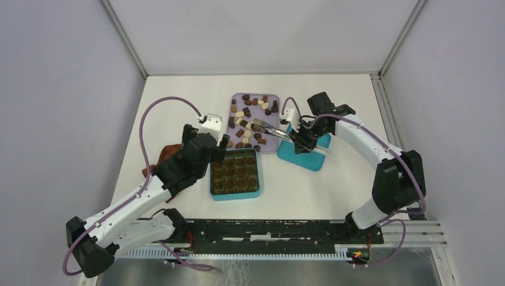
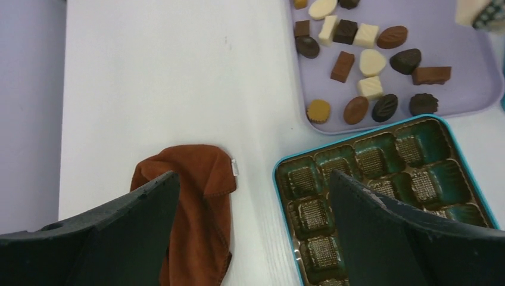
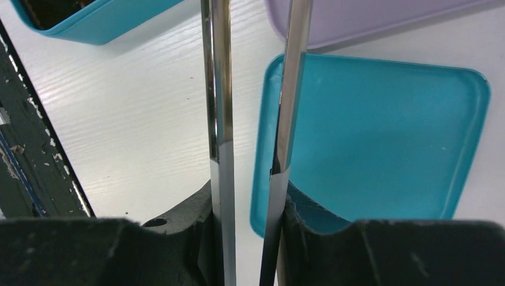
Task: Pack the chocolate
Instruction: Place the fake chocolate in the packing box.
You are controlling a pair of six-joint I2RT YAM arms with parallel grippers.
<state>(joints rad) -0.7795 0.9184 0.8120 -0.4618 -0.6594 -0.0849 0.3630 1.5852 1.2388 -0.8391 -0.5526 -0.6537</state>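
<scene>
The left gripper (image 2: 250,182) hangs wide open and empty between a crumpled reddish-brown cloth (image 2: 196,202) and the open teal box (image 2: 286,164). The visible cells of its brown gridded insert (image 2: 372,161) look unfilled. Farther out, the right gripper (image 3: 250,220) pinches slim steel tongs (image 3: 217,89) above the flat teal lid (image 3: 381,137). Their tips reach over the lilac plastic tray (image 2: 464,36), where the chocolate (image 2: 346,31) lies loose, probably to lift pieces cleanly.

Chocolates (image 1: 246,111) on lilac tray (image 1: 274,146) — teal box (image 1: 235,196) beside
</scene>
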